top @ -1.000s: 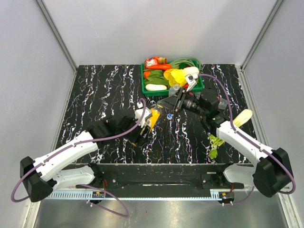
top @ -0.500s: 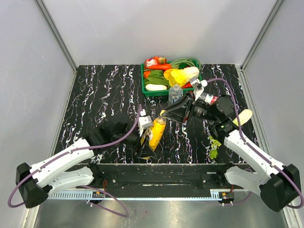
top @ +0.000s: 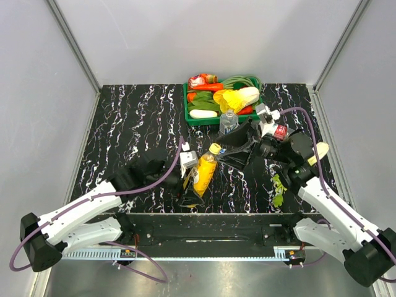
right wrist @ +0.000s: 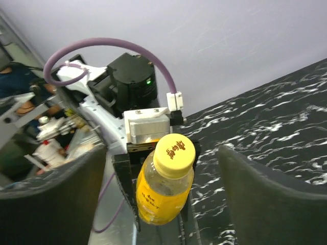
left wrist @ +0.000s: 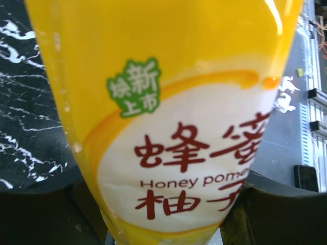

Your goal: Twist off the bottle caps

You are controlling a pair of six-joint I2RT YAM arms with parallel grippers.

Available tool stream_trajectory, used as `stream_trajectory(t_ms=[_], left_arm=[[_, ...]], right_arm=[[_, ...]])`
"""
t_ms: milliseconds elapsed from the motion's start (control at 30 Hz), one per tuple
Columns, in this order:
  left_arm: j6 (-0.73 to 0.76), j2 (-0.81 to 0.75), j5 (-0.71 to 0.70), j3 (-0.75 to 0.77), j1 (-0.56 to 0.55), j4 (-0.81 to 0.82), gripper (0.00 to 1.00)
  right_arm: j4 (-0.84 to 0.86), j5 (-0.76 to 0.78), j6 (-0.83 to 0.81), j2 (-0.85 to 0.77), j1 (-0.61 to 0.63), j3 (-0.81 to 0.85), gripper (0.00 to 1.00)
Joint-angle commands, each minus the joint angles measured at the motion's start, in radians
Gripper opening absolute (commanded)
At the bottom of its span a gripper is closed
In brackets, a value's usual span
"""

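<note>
The orange juice bottle [top: 203, 174] leans up and to the right, gripped low on its yellow label [left wrist: 168, 127] by my left gripper [top: 193, 178], which is shut on it. Its yellow cap [top: 215, 148] sits on the neck. The cap [right wrist: 174, 154] faces my right gripper [right wrist: 163, 196], whose dark fingers [right wrist: 271, 201] stand wide apart either side without touching it. In the top view the right gripper [top: 228, 150] is just right of the cap. The clear water bottle [top: 228, 121] stands by the tray. A red-labelled bottle [top: 279, 131] lies behind the right arm.
A green tray [top: 187, 114] full of vegetables stands at the back centre. A pale yellow vegetable [top: 318, 151] and a green leafy one [top: 279, 189] lie at the right, near the right arm. Grey walls close off the black marbled table [top: 130, 124].
My right gripper was already at the yellow cap, closed on it, then opened and drew back slightly right. The left arm has pulled the juice bottle nearer.
</note>
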Motion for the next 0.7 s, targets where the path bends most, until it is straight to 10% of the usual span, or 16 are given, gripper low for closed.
stream_trajectory(t_ms=[0,433,667], left_arm=[[0.008,-0.001,-0.109,0.033,0.004,-0.004,0.16],[0.034,0.048,-0.599,0.129,-0.056,-0.155,0.15],[0.028,0.087,-1.05,0.183,-0.211,-0.196,0.11]], right_arm=[[-0.089,0.185,-0.056,-0.068,0.01,0.026,1.0],[-0.434,0.524,-0.064,-0.071,0.01,0.128,1.0],[-0.432,0.468,0.011,0.0,0.01,0.148,1.0]])
